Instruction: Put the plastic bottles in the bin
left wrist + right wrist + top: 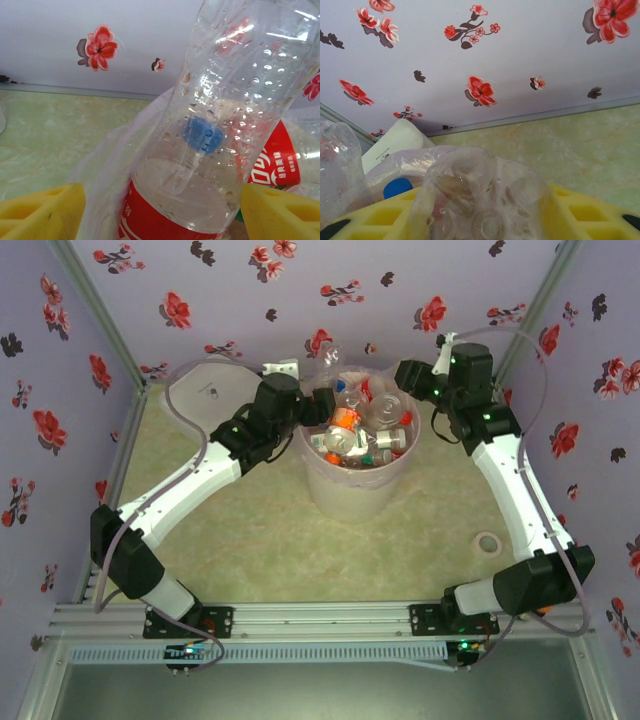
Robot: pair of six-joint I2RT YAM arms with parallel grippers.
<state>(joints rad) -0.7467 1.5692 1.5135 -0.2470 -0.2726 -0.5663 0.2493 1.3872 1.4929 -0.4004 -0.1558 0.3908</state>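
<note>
Bin: the large round pale-white bin lined with a translucent pinkish bag [350, 495] stands mid-desk, between the two arms.
Desk: the pale green marbled desk [250, 540] carries a white rounded square case [205, 395] at the far left and a small pale ring [487, 543] on the right. Neither belongs to the task.
Already in: a heap of small clear plastic bottles with orange, red, blue and white caps [360, 435] fills the bin to about its rim.
Left tool: the left tool [322, 405] is at the bin's left rim. In its wrist view the yellow fingers [42, 212] stand apart on either side of a clear plastic bottle with a red label [200, 150]. The left finger is clear of the bottle, with bag film between them, so the tool is open around it rather than clamped.
Right tool: the right tool [408, 377] is at the bin's far right rim, closed on the base of a clear ribbed plastic bottle [480, 195] that sits between its yellow fingers [590, 210] and touches both.
Done: nearly all of it, judging from the top view. Every bottle I can make out is in the bin or at its rim by a tool.
Left: the right tool's bottle needs releasing over the heap, and the red-labelled one must settle inside.
Risk: the heap is high, so a late bottle might roll off.
</note>
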